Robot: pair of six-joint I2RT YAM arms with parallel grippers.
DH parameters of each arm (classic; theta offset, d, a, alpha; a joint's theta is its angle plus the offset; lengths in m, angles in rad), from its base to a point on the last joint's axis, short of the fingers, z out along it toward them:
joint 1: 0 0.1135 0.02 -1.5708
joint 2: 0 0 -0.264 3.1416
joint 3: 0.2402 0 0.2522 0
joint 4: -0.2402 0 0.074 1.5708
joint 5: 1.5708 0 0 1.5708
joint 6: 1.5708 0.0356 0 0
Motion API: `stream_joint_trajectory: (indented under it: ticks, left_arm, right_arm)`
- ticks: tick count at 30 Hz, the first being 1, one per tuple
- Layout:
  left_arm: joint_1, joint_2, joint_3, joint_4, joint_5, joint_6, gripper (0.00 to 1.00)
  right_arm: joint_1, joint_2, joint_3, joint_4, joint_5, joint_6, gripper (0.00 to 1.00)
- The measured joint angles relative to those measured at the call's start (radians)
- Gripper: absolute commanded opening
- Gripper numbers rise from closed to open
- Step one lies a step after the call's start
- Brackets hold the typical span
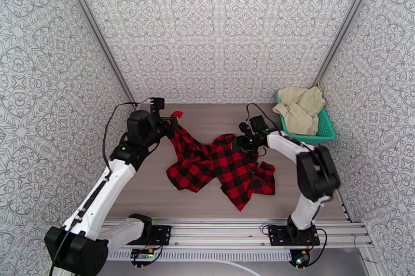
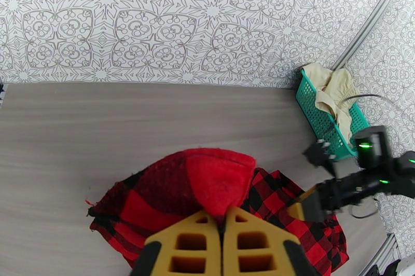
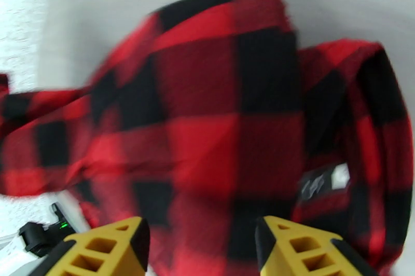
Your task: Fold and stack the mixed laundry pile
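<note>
The red-and-black checked flannel shirt [image 1: 223,165] lies crumpled in the middle of the table. My left gripper [image 1: 174,119] is shut on one corner of it, lifted at the shirt's far left. In the left wrist view the yellow fingers [image 2: 192,246] pinch a red fold of the shirt [image 2: 218,178]. My right gripper [image 1: 238,143] hovers low over the shirt's far right part. Its jaws stand apart in the blurred right wrist view [image 3: 199,251], just above the shirt [image 3: 207,116] and its white label [image 3: 321,181]. Cream-beige cloths [image 1: 301,108] are heaped in the basket.
A teal mesh basket [image 1: 326,129] stands at the far right against the wall, also seen as the basket [image 2: 316,116] from the left wrist. Patterned walls close in the table on three sides. Bare wood-grain tabletop [image 1: 140,189] lies left and in front of the shirt.
</note>
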Motion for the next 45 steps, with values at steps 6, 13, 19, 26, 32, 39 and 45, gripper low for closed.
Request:
stream_joint_trajectory:
  ticks: [6,13,19,26,32,39,45]
  left_arm:
    - [0.002,-0.015,-0.025,-0.002,0.000,0.000,0.00]
    - [0.013,-0.022,-0.032,-0.006,0.000,0.000,0.00]
    - [0.013,-0.023,-0.032,-0.006,0.000,0.000,0.00]
    - [0.013,-0.023,-0.032,-0.006,0.000,0.000,0.00]
    - [0.014,-0.023,-0.032,-0.006,0.000,0.000,0.00]
    - [0.020,-0.023,-0.032,-0.009,0.008,0.000,0.00]
    - [0.032,-0.028,-0.031,-0.021,0.014,0.004,0.00]
  right_arm:
    - [-0.017,0.045,0.101,-0.027,0.056,-0.051,0.69]
    - [-0.075,0.076,0.101,-0.014,-0.044,-0.055,0.69]
    - [-0.064,0.119,0.070,0.019,-0.141,-0.032,0.67]
    - [-0.053,0.124,0.054,0.093,-0.251,0.037,0.47]
    - [-0.053,0.111,0.055,0.117,-0.292,0.074,0.32]
    - [-0.053,0.109,0.065,0.106,-0.292,0.076,0.01]
    - [-0.061,0.076,0.088,0.087,-0.285,0.072,0.00]
